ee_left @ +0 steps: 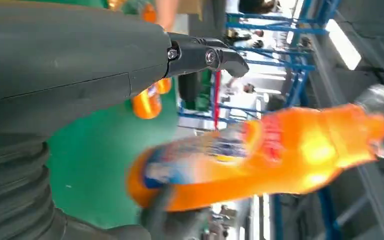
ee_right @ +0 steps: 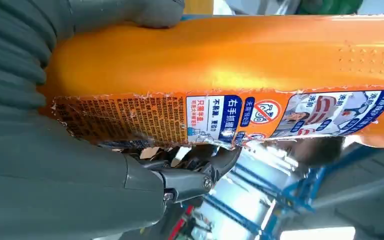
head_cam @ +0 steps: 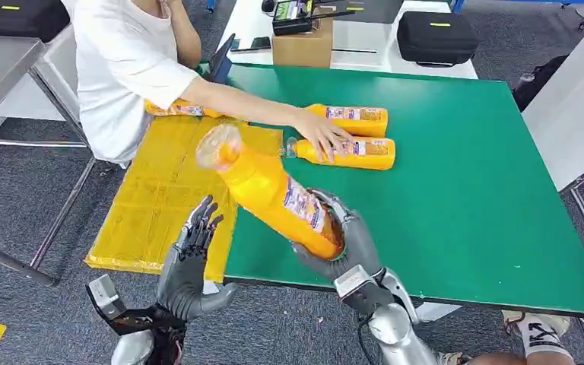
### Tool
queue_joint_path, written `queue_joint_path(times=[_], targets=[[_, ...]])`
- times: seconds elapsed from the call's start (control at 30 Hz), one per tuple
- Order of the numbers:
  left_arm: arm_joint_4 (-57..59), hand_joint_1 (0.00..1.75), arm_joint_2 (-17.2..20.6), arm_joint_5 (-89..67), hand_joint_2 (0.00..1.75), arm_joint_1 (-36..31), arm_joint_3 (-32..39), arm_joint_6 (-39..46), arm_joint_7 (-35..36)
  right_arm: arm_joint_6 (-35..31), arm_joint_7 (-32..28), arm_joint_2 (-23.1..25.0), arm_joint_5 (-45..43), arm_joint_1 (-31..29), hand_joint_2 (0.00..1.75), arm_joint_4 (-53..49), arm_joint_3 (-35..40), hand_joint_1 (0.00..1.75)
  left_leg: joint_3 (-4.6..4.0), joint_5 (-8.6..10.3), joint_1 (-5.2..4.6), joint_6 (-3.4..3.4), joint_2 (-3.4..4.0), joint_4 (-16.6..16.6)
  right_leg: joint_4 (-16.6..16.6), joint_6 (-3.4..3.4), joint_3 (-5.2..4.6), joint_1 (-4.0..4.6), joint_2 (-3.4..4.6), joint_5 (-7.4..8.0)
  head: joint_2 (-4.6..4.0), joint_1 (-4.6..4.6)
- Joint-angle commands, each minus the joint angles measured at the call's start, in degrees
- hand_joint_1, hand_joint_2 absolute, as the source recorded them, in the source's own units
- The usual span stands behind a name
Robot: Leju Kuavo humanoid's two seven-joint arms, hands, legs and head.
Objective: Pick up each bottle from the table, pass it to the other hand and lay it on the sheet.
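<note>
Bottle (head_cam: 274, 192) is up in the air, tilted over the counter (head_cam: 471, 190) edge, gripped by right hand (head_cam: 346, 247). Left hand (head_cam: 186, 262) fingers look spread, probably holding nothing.

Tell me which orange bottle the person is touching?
The nearer of two orange plastic bottles lying on the green table; the person's hand rests on it. The farther bottle lies untouched.

Held bottle (ee_left: 260, 155) motion-blurred in left wrist view; its base hidden by right hand (head_cam: 342, 247) in head view.
</note>
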Motion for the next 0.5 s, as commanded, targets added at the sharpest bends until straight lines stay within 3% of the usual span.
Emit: queue_joint_path(times=[0.03, 0.33, 0.5], targets=[[1.94, 0.00, -0.73, 4.46, 1.75, -5.58, -3.04, 2.14, 0.91, -0.24, -1.24, -2.68, -0.66, 1.73, 1.75, 6.40, 3.06, 1.75, 0.30, -0.09, 0.04, -0.04, -0.09, -0.06, -0.12, -0.08, 0.38, 0.06, -0.16, -0.10, 0.00, 0.00], [1.73, 0.00, 0.62, 7.82, 1.75, -5.00, -4.64, 0.08, 3.21, -2.29, -1.93, -3.21, 4.60, 0.33, 1.75, 7.83, 5.55, 1.75, 0.20, -0.08, -0.01, -0.05, 0.05, -0.06, -0.08, -0.09, 0.22, 0.03, -0.03, -0.05, 0.00, 0.00], [7.24, 0.00, 0.96, 5.83, 1.75, -6.52, -7.57, -0.10, 6.17, -5.12, -2.80, -3.56, 9.96, -1.17, 1.75, 5.66, 9.15, 1.75, 0.32, -0.12, -0.01, -0.06, 0.10, -0.07, -0.08, -0.11, 0.32, 0.03, 0.01, -0.08, 0.00, 0.00]])
